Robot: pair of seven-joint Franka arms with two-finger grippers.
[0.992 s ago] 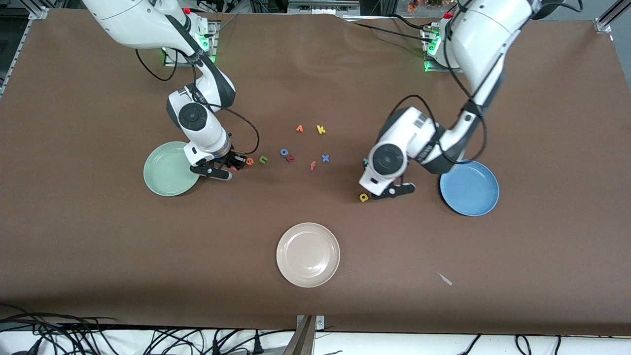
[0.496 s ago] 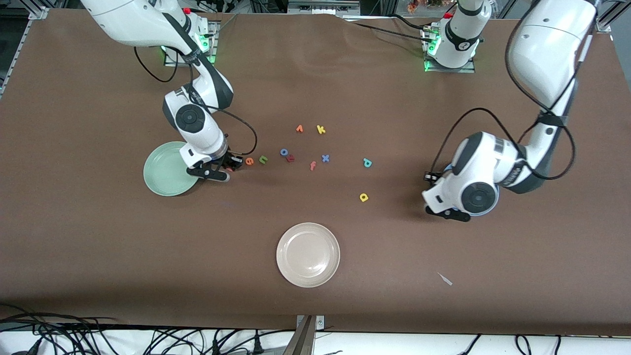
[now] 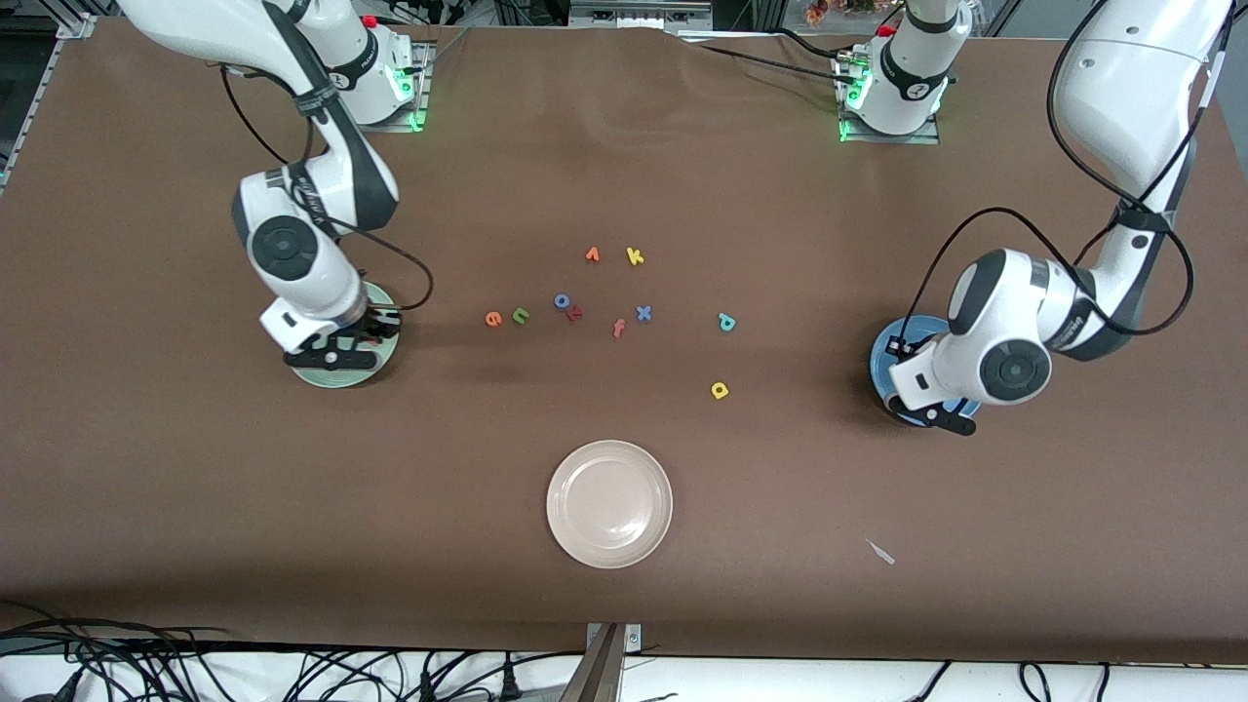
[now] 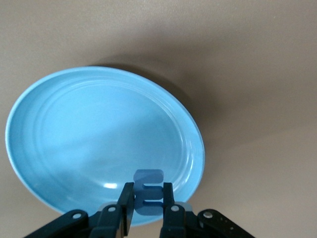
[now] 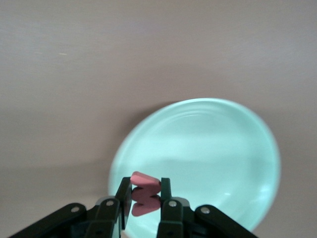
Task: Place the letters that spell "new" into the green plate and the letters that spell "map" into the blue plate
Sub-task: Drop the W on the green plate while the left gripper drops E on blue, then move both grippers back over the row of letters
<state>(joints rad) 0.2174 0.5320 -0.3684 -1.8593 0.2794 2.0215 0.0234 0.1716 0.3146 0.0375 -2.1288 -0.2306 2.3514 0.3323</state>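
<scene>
1. Brown covering spans the whole surface [image 3: 195, 487], and only the front view takes in both arms, all three plates and the loose foam letters.
2. Held letters show in the wrist views alone. In the left wrist view the left gripper [image 4: 148, 208] is clamped on the blue foam letter m [image 4: 148, 191], over the round blue shallow plate [image 4: 74, 139] at its rim.
3. In the right wrist view the right gripper [image 5: 146, 201] pinches the salmon-pink foam letter w [image 5: 143, 191] over the round mint-green shallow plate [image 5: 213, 148].
4. From the front, the arms cover most of the blue plate [image 3: 880, 363] and the green plate [image 3: 336, 376]; neither held letter can be made out there.
5. Plates number three: green at the right arm's end, blue at the left arm's end, and a round cream-beige plate [image 3: 609, 503] nearest the front camera.
6. Loose letters number ten: the orange e [image 3: 493, 318] beside the green n [image 3: 521, 314]; the teal p [image 3: 726, 322]; the yellow a [image 3: 720, 390], nearer the camera than the p.
7. Six others lie in the middle: blue o [image 3: 562, 300], dark red letter [image 3: 574, 313], orange f [image 3: 618, 328], blue x [image 3: 643, 313], yellow k [image 3: 635, 256], plus one more orange letter [image 3: 592, 254].
</scene>
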